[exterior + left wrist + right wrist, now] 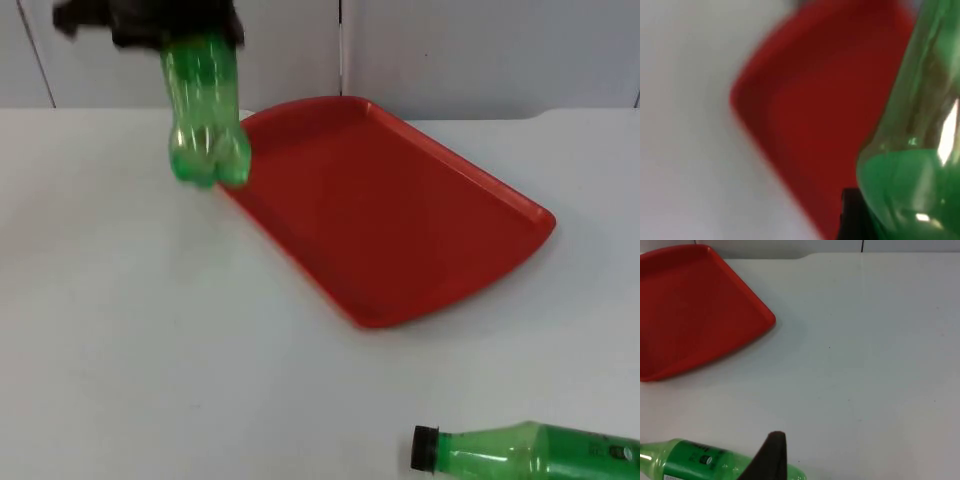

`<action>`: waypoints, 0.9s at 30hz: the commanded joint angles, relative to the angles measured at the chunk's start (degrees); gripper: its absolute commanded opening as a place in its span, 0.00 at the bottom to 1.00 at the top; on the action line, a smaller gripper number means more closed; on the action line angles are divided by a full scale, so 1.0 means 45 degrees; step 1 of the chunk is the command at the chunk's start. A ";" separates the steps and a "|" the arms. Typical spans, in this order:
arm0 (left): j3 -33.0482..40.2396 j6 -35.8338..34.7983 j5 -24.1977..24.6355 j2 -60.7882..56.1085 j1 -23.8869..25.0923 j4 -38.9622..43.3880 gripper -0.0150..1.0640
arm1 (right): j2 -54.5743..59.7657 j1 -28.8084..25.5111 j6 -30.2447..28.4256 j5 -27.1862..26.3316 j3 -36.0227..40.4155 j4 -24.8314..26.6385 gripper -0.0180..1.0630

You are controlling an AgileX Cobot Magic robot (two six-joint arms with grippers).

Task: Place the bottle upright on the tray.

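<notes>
Where the top view blurs, left tool clamped on green bottle beside red tray; right tool empty, whether open unclear.

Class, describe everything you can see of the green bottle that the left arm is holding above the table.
The held green bottle is clear green plastic, seemingly empty, with a lobed base. It hangs roughly upright, base down, off the white table, by the left edge of the red tray and not yet on it. The left gripper clasps its upper end, hiding the cap. Nothing else touches it.
</notes>
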 commanded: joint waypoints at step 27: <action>0.0000 -0.1320 -1.0371 -0.2140 -0.0727 0.7050 0.01 | -0.0045 -0.0085 0.0028 -0.0043 0.0028 -0.0072 0.99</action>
